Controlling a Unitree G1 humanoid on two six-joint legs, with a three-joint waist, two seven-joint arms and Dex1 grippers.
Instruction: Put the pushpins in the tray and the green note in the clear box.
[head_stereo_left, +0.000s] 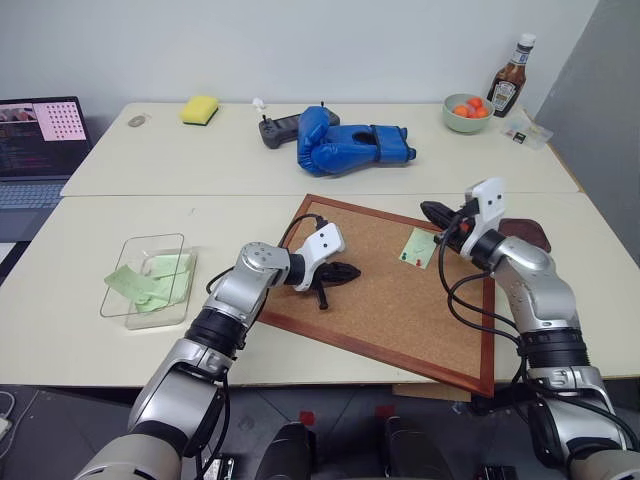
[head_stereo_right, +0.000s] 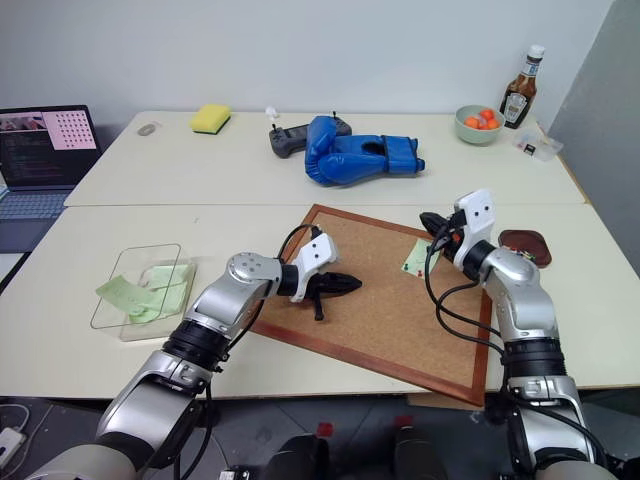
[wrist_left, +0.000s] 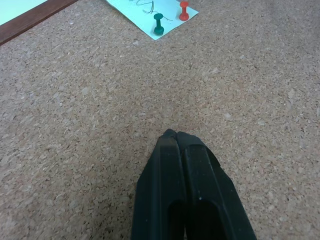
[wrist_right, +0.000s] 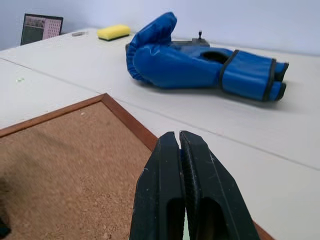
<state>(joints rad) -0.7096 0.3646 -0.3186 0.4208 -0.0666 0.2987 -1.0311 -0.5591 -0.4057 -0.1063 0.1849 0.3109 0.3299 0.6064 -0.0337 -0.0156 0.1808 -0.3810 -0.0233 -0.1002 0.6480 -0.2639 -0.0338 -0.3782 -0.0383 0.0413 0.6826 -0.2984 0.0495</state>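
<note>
Left eye view, listed near to far. Cork board: wood-framed, lying on the near table. Left gripper: low over the board's middle, fingers pressed together, holding nothing. Clear box: near the table's left edge, pale green slips inside and one overhanging its side. Green note: on the board's far right part, fastened by two pushpins (one dark green, one red in the left wrist view). Right gripper: raised just beyond the note, fingers closed tight, empty. Tray: brown dish off the board's right edge. Far table: blue boxing glove, yellow sponge, bowl of fruit, sauce bottle.
</note>
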